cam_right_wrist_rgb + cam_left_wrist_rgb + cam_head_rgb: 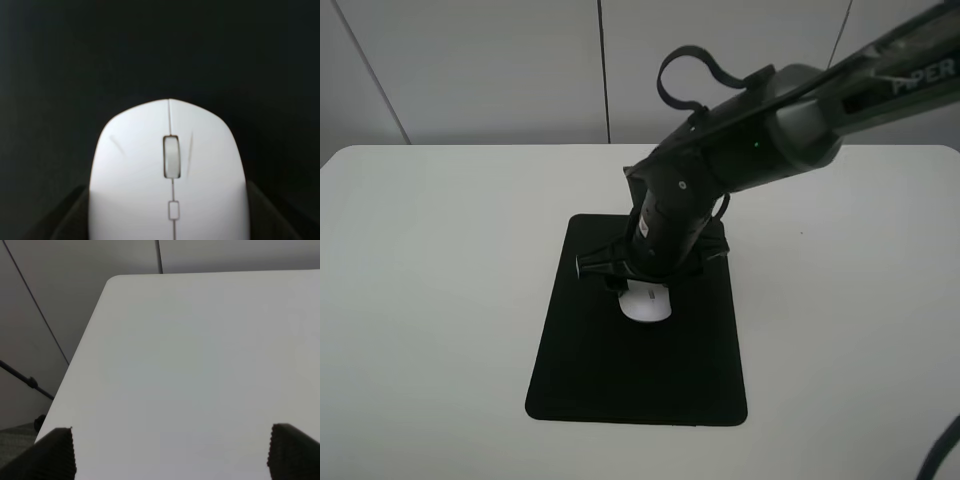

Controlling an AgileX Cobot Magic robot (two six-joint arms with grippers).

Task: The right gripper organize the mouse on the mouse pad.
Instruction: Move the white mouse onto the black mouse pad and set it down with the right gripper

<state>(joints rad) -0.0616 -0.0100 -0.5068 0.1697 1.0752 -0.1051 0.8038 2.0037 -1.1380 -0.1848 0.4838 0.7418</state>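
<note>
The mouse was plain white, with a pale grey scroll wheel and a thin dark seam. Beneath the mouse, the mouse pad was plain matte black.

You are looking at a white desk with a plain matte top and rounded corners. In the high view it fills most of the picture. One thing lies directly on it: the mouse pad, a flat black rectangle with rounded corners. It sits near the middle of the desk, its long sides running away from the camera (part of its far edge is hidden from you). White desk surface shows on all sides of the pad.
</note>
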